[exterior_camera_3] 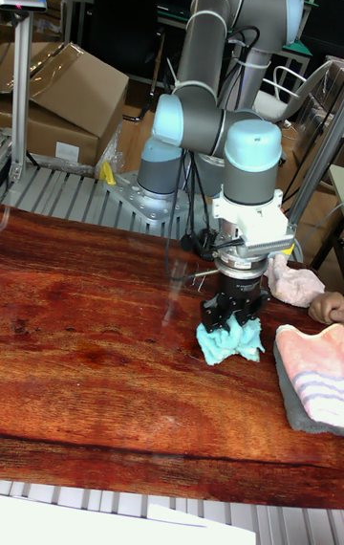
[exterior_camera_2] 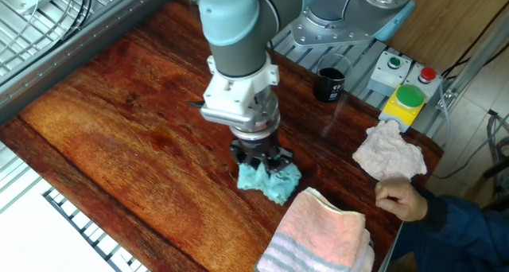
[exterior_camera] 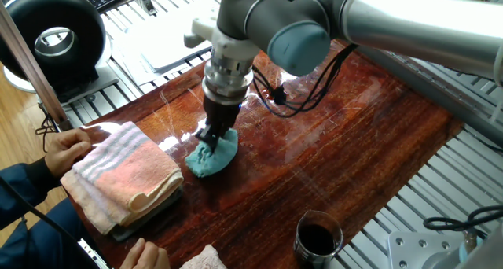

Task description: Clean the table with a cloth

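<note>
The teal-blue cloth [exterior_camera: 212,157] [exterior_camera_2: 270,181] [exterior_camera_3: 229,341] lies bunched on the glossy reddish-brown table [exterior_camera: 346,151] [exterior_camera_2: 119,129] [exterior_camera_3: 86,325], close to the striped towel. My gripper [exterior_camera: 209,137] [exterior_camera_2: 259,162] [exterior_camera_3: 232,319] points straight down and is shut on the cloth's top, pressing it against the wood. The fingertips are buried in the fabric.
A folded pink-and-grey striped towel [exterior_camera: 122,175] [exterior_camera_2: 322,234] [exterior_camera_3: 313,373] lies right beside the cloth, with a person's hand [exterior_camera: 67,147] by it. A pinkish-white cloth [exterior_camera_2: 388,151], a dark cup [exterior_camera: 317,237] [exterior_camera_2: 330,81], a button box [exterior_camera_2: 406,93] and a white tray [exterior_camera: 169,41] sit around the board.
</note>
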Controlling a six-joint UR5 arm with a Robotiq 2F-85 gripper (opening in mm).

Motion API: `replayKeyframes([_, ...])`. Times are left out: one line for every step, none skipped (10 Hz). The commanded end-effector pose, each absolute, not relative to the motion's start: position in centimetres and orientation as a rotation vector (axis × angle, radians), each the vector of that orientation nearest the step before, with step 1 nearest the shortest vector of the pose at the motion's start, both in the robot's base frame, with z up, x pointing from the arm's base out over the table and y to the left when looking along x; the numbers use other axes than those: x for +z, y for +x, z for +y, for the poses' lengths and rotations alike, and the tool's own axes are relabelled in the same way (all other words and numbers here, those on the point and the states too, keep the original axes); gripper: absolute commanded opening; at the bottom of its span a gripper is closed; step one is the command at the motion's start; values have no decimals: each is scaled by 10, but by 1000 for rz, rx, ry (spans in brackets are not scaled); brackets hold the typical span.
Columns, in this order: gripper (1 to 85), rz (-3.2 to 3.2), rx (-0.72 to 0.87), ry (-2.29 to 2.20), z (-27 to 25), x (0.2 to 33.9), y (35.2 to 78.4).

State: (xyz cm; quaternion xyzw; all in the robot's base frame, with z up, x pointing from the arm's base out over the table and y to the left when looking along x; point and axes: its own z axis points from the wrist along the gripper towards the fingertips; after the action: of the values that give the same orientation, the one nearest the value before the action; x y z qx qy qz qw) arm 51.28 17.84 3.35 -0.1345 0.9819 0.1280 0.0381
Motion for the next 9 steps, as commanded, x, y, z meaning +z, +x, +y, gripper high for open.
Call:
replayKeyframes([10, 2988, 432, -370, 187, 24, 510])
replayKeyframes([10, 2951, 372, -442, 174, 19, 518])
replayKeyframes([10, 2911, 323, -526, 159, 15, 526])
replayKeyframes([10, 2869, 238, -626, 139, 12, 535])
replayKeyframes([10, 2839, 166, -704, 120, 11, 543])
replayKeyframes([10, 2831, 155, -723, 116, 11, 546])
replayKeyframes([10, 2825, 139, -733, 113, 12, 547])
replayKeyframes([10, 2813, 119, -749, 110, 12, 550])
replayKeyframes([10, 2787, 54, -813, 97, 11, 554])
